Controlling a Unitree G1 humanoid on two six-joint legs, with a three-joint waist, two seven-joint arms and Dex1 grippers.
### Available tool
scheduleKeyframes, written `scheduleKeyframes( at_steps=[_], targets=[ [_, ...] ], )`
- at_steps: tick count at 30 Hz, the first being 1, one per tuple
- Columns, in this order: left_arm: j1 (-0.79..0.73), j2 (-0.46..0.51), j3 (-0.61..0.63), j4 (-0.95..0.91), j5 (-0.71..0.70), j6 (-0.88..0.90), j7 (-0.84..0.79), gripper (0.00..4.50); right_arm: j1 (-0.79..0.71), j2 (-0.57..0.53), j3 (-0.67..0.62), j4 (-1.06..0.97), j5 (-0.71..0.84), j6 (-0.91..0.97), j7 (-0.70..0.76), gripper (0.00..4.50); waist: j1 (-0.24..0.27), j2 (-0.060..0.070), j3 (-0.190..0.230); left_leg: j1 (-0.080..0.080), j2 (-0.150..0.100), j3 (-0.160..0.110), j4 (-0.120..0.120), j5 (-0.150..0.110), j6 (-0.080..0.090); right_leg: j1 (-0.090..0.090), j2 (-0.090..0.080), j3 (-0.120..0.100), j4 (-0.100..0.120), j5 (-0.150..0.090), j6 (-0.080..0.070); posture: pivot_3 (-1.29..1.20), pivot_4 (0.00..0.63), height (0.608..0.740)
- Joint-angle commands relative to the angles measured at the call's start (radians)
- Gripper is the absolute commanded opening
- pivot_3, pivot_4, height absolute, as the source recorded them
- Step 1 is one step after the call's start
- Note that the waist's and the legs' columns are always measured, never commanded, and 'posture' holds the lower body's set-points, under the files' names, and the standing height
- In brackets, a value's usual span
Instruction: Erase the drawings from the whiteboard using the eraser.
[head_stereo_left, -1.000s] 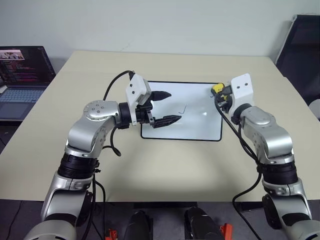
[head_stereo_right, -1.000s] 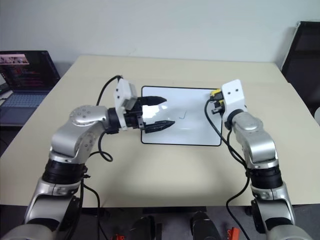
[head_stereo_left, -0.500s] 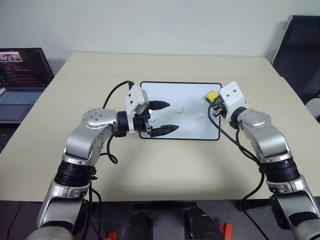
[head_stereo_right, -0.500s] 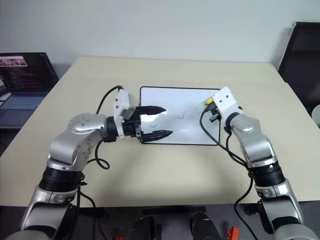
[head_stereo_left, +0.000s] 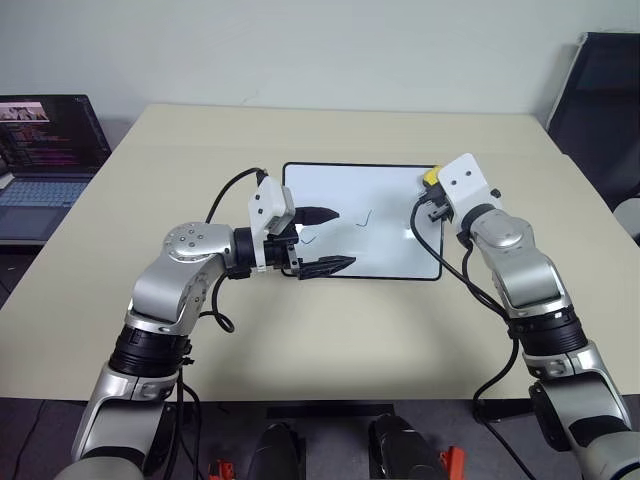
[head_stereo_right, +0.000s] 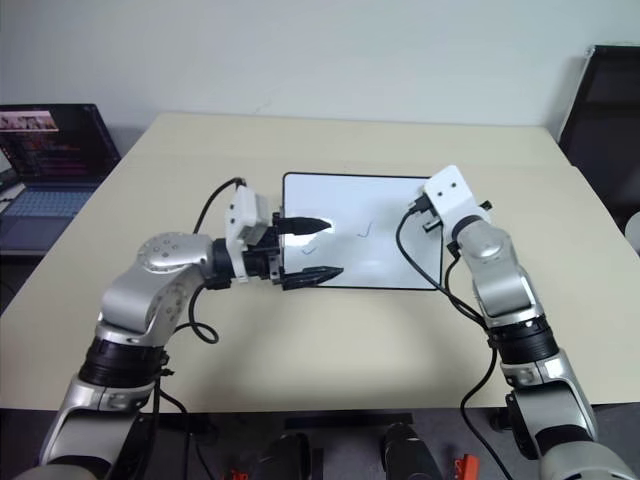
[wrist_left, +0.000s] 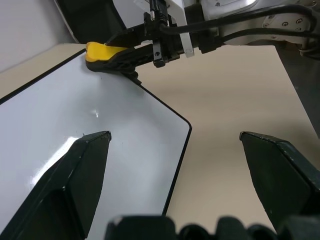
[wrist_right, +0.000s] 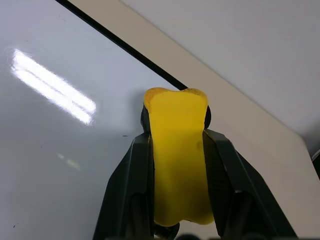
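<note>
While the desk (head_stereo_left: 330, 330) carries the whiteboard (head_stereo_left: 390, 195) near its middle, both arms have come down toward the board over the last second. The left claw (head_stereo_left: 322, 240) has sunk to the board's left edge, where it hangs with its two black fingers spread wide and nothing between them, one finger over the white surface and the other at the near edge. The right claw (wrist_right: 175, 165) has dropped to the board's far right corner, its fingers clamped tight on the eraser (wrist_right: 176, 150), whose tip now sits at or just above that corner. The drawings (head_stereo_left: 366, 217) lie toward the board's middle and left part, well apart from the eraser and untouched. I judge that wiping has not begun: the eraser is lowered and ready, and must next sweep left across the board to reach the marks.
</note>
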Motion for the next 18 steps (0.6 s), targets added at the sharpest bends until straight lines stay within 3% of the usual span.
scheduleKeyframes(
  at_steps=[1,8,13,18],
  targets=[
    [-0.001,0.012,0.024,-0.036,-0.010,-0.001,0.007,4.50,0.050,0.013,-0.004,-0.070,0.054,0.088,0.072,1.02,-0.002,0.000,0.000,0.000,0.000,0.000,0.000,0.000,0.000,0.000,0.000,0.000,0.000,0.000,0.000,0.00,0.150,0.740],
    [0.021,0.014,0.027,-0.075,-0.018,0.036,0.036,4.50,0.081,0.000,0.007,-0.135,0.037,0.089,0.099,1.02,-0.002,0.000,0.000,0.000,0.000,0.000,0.002,0.000,0.000,0.001,0.000,0.000,0.001,0.000,0.000,0.00,0.150,0.740],
    [0.070,0.025,0.087,-0.056,-0.011,0.018,0.085,4.50,0.082,0.064,-0.107,-0.207,0.122,0.012,0.081,1.02,-0.002,0.000,0.000,0.000,0.000,0.000,0.001,0.000,0.000,-0.001,0.000,0.000,0.001,0.000,0.000,0.00,0.150,0.740],
    [0.172,0.060,0.168,-0.086,-0.024,0.029,0.130,4.50,0.191,0.063,-0.159,-0.369,0.201,-0.018,0.137,1.02,0.000,0.000,0.000,-0.001,0.000,0.000,-0.005,0.000,0.000,-0.002,0.000,0.000,-0.001,0.001,0.003,0.00,0.150,0.740]
  ],
)
